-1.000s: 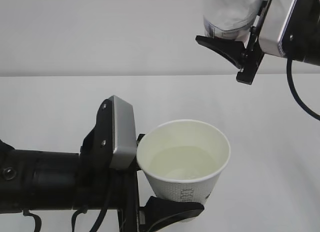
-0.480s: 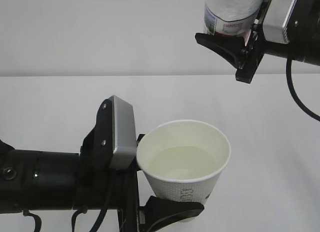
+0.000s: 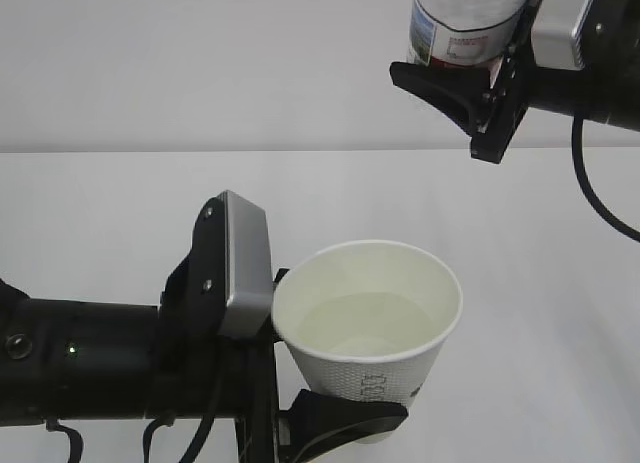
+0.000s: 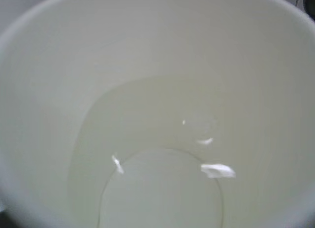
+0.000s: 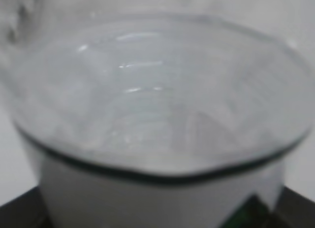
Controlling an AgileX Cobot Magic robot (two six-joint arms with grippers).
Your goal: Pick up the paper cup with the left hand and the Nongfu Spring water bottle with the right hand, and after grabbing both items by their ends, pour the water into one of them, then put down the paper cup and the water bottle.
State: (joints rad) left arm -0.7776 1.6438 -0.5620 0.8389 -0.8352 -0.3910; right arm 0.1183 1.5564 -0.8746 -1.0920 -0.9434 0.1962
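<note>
**Q:** What has changed over the last second?

**A:** Up at the top right, the bottle (image 3: pixel 468 21) has swung from a tilt to nearly upright, so more of its label now shows. The paper cup (image 3: pixel 367 333) and the arm under it have not moved.

**Q:** Start at the pincers. What are they doing?

**A:** The right hand (image 3: pixel 478 83) pinches the bottle by its lower end, one black finger pressed against its front. The left hand (image 3: pixel 300 368) grips the cup low on its wall: one finger curls under the near side, and the silver plate sits just beside the rim at the left. The cup is upright, held above a white table (image 3: pixel 100 213).

**Q:** What is cut off or hard to make out?

**A:** The bottle's neck and cap run off the top edge, so only its lower body shows. The far fingers of both hands are hidden behind what they hold. The cup's grey lettering is too small to read.

**Q:** Do the wrist cameras add anything?

**A:** The left one looks straight down into the cup (image 4: pixel 157 50), showing a shallow pool of clear water (image 4: pixel 162 188) with small glints on it; from outside the water (image 3: pixel 365 328) is only a pale disc. The right one is a blurred close-up of the bottle (image 5: pixel 152 105), ribbed and clear, with a dark band lower down. Dark fingertips show in the bottom corners of the right one.
</note>
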